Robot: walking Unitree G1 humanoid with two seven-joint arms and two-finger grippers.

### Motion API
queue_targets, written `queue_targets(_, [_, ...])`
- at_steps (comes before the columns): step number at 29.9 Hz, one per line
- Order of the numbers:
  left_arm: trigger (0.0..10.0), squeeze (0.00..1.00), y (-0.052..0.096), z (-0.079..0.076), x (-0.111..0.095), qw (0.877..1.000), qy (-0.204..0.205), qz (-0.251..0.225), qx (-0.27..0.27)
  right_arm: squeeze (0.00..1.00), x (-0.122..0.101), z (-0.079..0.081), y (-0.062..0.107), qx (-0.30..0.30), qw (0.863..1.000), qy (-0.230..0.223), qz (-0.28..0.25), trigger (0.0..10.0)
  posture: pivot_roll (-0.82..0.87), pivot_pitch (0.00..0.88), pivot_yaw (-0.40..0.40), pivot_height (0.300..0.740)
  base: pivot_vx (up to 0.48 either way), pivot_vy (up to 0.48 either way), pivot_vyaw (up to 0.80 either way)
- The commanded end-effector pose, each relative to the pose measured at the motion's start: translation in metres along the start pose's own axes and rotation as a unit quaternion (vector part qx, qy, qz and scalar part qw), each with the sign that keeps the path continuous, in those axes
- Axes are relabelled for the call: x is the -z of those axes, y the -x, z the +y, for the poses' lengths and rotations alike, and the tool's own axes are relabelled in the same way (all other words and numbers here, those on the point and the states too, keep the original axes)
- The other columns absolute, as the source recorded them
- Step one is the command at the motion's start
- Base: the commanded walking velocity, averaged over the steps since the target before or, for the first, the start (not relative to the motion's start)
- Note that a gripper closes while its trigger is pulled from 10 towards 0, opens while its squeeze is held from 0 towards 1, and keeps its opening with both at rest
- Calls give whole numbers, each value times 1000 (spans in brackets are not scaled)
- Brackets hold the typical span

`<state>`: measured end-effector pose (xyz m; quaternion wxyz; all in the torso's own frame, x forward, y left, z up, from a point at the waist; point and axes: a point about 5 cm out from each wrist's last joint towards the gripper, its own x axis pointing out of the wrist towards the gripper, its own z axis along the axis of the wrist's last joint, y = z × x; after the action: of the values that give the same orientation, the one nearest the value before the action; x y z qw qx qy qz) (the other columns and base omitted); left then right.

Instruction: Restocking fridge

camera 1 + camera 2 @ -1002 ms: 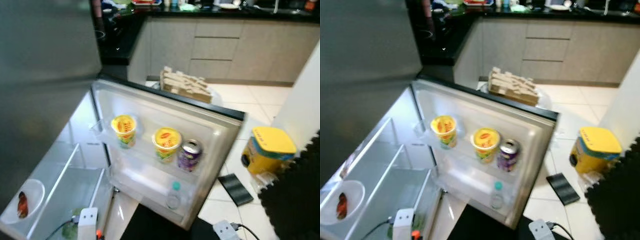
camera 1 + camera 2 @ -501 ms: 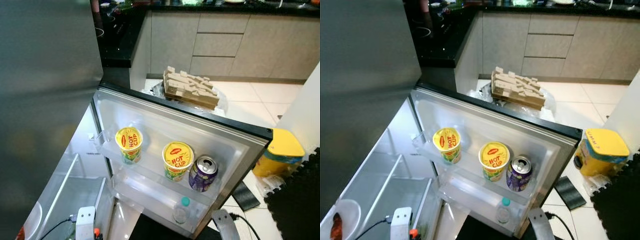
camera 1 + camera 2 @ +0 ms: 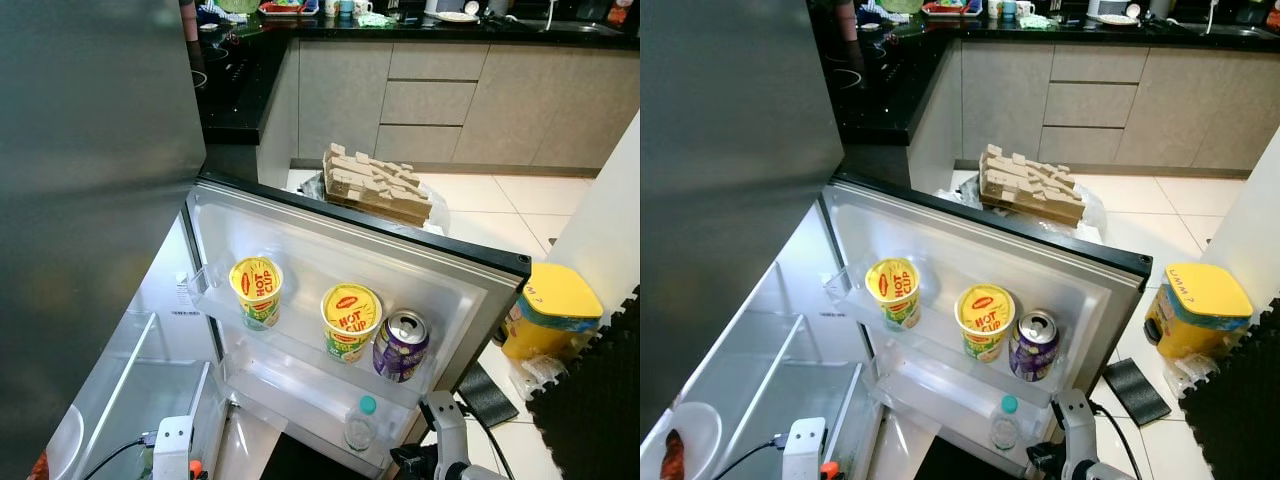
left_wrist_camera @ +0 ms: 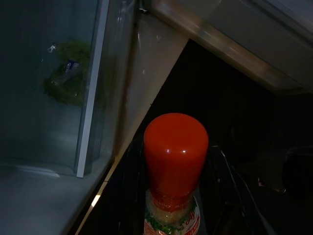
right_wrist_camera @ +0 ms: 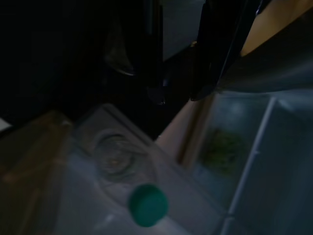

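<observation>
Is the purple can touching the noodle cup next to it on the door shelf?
Touching: the right eye view shows the purple can pressed against the noodle cup.

Both eye views are bright and sharp, evenly lit, with soft glare on the white fridge door (image 3: 330, 270) at centre. Both wrist views are dim and murky; a highlight glints on the red cap (image 4: 175, 147), and the green cap (image 5: 147, 204) is blurred.

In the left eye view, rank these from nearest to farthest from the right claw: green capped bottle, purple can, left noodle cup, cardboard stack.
1. Green capped bottle, lower door shelf, beside the right claw.
2. Purple can, upper shelf, right end.
3. Left noodle cup, upper shelf, left end.
4. Cardboard stack, floor beyond the door.
</observation>
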<state>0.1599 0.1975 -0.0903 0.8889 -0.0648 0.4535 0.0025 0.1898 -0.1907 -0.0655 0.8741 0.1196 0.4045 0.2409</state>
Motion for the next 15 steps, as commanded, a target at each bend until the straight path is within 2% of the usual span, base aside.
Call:
queue_targets(1, [10000,0,-1,-6,3,1000,-1,3,10,0,-20,6,-7,-28,999,30,-22,10000,-58,0,-10,740,0,0,0])
queue_targets(4, [10000,0,-1,-7,3,1000,-1,2,10,0,-24,2,-6,-15,999,38,-28,10000,-58,0,-10,740,0,0,0])
queue_targets(5, [10000,0,-1,-7,3,1000,-1,2,11,0,-28,-3,-4,11,998,44,-35,10000,-58,0,-10,740,0,0,0])
queue_targets(6, [10000,0,-1,-7,3,1000,-1,2,11,0,-28,-3,-4,11,998,44,-35,10000,-58,0,-10,740,0,0,0])
queue_targets(7, [10000,0,0,-7,5,1000,-1,4,12,0,-30,-11,1,47,997,50,-38,10000,-58,0,-10,740,0,0,0])
queue_targets(10, [10000,0,0,-7,6,1000,-1,5,12,0,-28,-12,2,52,997,53,-32,10000,-58,0,-10,740,0,0,0])
queue_targets(12, [10000,0,0,-7,7,1000,-1,6,12,0,-13,-10,1,44,995,84,21,10000,-61,0,-9,740,0,0,0])
queue_targets(15, [10000,0,0,-7,7,1000,-1,6,12,0,-5,-9,2,42,992,105,51,10000,-61,0,-9,740,0,0,0])
